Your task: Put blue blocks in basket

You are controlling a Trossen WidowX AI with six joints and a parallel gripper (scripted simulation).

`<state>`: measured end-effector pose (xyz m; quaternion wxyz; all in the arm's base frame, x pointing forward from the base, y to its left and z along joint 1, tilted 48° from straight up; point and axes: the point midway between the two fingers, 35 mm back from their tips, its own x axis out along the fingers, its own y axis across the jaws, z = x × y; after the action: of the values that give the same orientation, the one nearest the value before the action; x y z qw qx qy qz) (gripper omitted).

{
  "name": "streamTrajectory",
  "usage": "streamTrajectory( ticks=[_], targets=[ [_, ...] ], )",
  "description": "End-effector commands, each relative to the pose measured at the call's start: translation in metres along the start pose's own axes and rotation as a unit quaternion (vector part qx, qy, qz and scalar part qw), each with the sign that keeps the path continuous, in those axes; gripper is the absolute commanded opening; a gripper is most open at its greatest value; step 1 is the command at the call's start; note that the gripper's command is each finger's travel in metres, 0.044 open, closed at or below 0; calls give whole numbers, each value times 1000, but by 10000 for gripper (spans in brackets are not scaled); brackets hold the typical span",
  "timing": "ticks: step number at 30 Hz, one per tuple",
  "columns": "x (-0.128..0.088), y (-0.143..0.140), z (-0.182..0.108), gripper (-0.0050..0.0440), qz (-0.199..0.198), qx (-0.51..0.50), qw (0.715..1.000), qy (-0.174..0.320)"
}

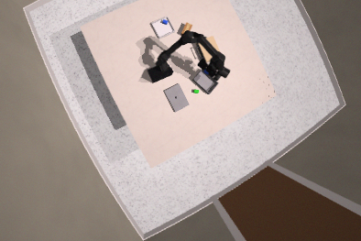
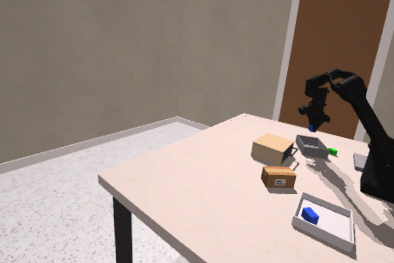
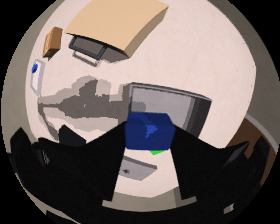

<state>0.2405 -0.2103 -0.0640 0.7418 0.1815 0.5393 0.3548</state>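
My gripper is shut on a blue block and holds it in the air above the open grey box. The box's lid lies flat on the table. Another blue block lies in the shallow white basket. A green block lies beside the grey box. The tan drawer cabinet has its drawer shut.
A small brown wooden box with a label stands between the tan cabinet and the white basket. The arm's base stands near the lid. The arm reaches out past the cabinet's drawer side.
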Motion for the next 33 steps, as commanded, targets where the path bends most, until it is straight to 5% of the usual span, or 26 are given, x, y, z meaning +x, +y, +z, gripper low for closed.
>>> streamTrajectory(
  ticks=[1, 13, 15, 30, 33],
  targets=[
    [-2, 17, 24, 0, -1, -24, 1000, -2],
    [-3, 100, 108, 0, -2, -53, 999, -2],
    [-3, 100, 108, 0, -2, -53, 999, -2],
    [-2, 238, 161, 0, -2, -110, 994, -2],
    [-2, 248, 162, 0, -2, -110, 994, -2]
  ],
)
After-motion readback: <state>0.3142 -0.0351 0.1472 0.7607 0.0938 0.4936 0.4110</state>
